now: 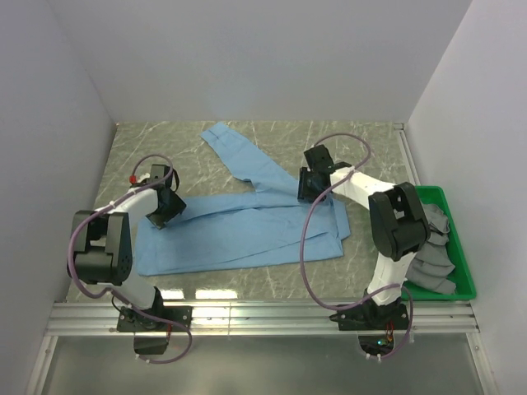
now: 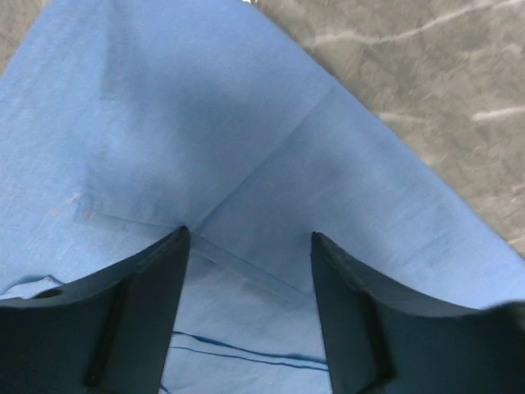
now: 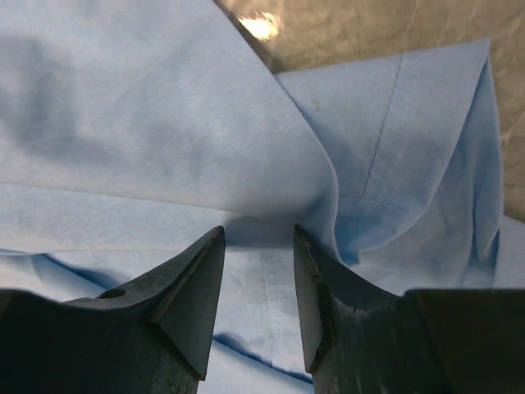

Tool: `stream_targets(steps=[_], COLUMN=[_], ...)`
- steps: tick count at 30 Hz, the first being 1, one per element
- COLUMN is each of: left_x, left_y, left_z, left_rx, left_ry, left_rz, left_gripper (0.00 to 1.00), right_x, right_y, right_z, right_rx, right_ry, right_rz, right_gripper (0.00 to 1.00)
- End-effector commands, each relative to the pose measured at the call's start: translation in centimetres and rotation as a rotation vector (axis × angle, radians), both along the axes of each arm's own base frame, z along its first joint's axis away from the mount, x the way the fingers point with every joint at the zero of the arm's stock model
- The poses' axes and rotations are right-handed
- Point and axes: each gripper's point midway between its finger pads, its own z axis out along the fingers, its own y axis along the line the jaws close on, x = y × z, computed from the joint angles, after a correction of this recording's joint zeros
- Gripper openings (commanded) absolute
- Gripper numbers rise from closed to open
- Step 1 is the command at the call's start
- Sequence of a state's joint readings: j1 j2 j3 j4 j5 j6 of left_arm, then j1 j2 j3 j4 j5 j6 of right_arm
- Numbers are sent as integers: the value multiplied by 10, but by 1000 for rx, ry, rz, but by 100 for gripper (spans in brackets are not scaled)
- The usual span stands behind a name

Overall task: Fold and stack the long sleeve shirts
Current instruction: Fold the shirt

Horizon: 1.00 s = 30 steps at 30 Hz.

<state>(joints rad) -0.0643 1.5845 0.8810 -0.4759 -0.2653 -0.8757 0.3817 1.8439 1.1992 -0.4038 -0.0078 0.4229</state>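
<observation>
A light blue long sleeve shirt lies folded lengthwise across the table, with one sleeve stretched toward the back. My left gripper is over the shirt's left end; in the left wrist view its jaws stand open with flat blue cloth between and beneath them. My right gripper is over the shirt's upper right part where the sleeve joins. In the right wrist view its jaws stand partly open around a raised fold of blue cloth.
A green tray with grey cloth items stands at the right, beside the right arm. The marbled table is bounded by white walls at left, back and right. A metal rail runs along the near edge.
</observation>
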Motion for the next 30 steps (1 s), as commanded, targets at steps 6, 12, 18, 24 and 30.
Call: stream_targets(steps=[6,12,18,24,30], left_x=[13,17,5,4,10], left_y=[6,8,6,7,0], left_z=[69,119,110,99,91], left_rx=[57,129,155,171,147], left_ry=[-120,-308,-327,-338,-338], left_rz=[-75,-219,-315,-333,-364], left_gripper=[88,99,99,99,99], right_x=[59,102,139,137,130], right_y=[18,42,67,86,98], right_z=[94,88,87,55,33], right_rx=[36,14,-13,-44,-73], right_ry=[-304,-343,-380,-305,-263], right_rz=[78,121,176,245,269], right_gripper=[53,58,59,64,64])
